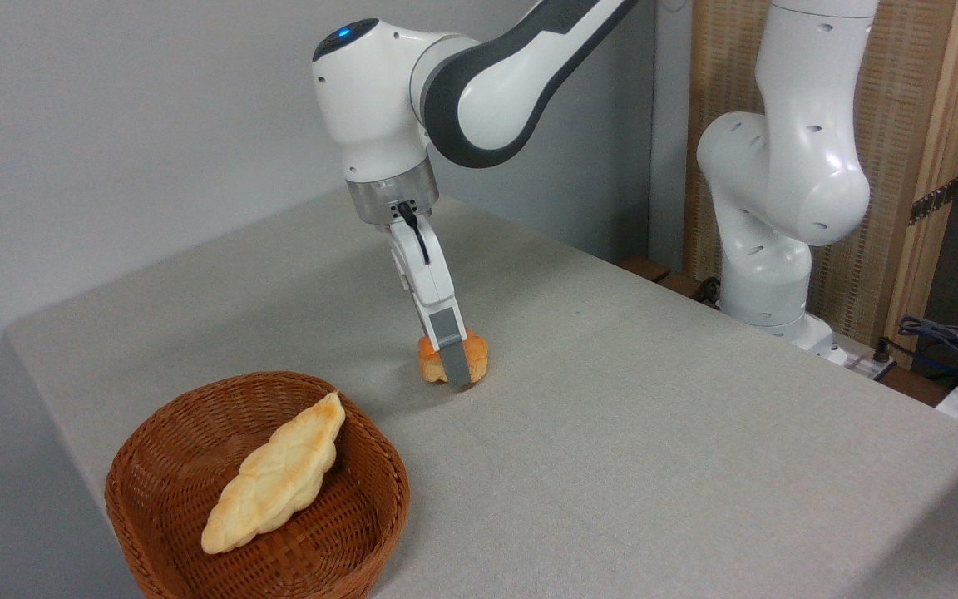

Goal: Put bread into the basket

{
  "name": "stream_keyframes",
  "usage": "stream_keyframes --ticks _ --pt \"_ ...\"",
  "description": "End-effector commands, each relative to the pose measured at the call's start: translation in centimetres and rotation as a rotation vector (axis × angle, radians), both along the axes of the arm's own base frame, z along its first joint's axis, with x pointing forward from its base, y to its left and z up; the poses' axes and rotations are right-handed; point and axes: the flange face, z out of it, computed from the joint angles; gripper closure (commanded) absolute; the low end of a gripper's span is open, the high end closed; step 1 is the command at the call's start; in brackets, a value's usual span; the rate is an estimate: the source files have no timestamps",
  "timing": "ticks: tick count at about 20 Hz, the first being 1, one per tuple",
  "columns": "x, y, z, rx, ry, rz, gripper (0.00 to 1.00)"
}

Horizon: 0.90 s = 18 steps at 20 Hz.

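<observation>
The bread [431,363], a small round orange-golden bun, sits on the grey table near its middle. My gripper [455,371] comes down over it at a slight tilt. The near grey finger [454,353] stands in front of the bun, its tip at the tabletop, and the other finger is hidden behind the bun. The fingers are open and do not press on the bun. The basket [146,466], round, shallow and of reddish-brown wicker, stands at the front left, well apart from the bun.
A long pale-yellow braided loaf [275,474] lies diagonally in the basket. The base of my own white arm [778,191] stands off the table's far right edge, with cables [945,337] beside it. The table's left edge runs close to the basket.
</observation>
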Motion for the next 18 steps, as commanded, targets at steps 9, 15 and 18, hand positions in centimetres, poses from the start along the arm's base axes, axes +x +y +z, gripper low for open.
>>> stream_keyframes --ticks 9,15,18 --pt "-1.05 -0.10 0.10 0.017 0.010 -0.025 0.69" --pt "-1.03 -0.04 0.10 0.017 0.010 -0.023 0.70" --pt "-1.02 -0.03 0.15 0.017 0.012 -0.026 0.70"
